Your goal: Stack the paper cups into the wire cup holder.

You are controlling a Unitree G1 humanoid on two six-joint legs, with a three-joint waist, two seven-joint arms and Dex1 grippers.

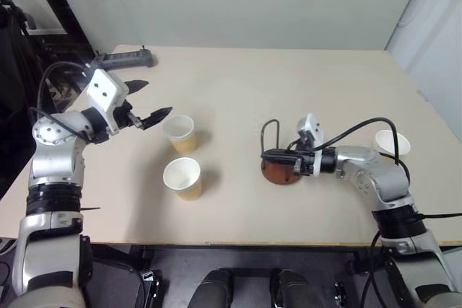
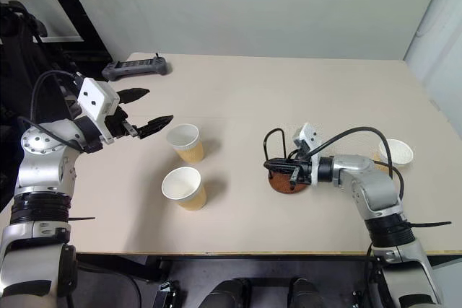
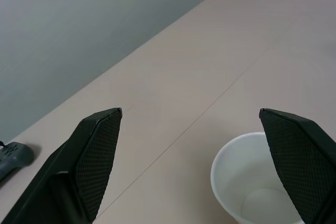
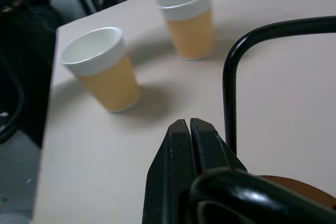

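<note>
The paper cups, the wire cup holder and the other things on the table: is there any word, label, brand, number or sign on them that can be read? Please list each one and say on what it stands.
No readable text in these views.
The paper cups: plain, no print.
The wire cup holder: no label.
The dark device at the table's far corner: any marks are too small to read.

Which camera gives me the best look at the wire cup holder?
The right eye view: the wire cup holder shows in part, reddish base and wire loops, under the shut right gripper. The left eye view matches; the right wrist view catches one loop and a base edge.
</note>
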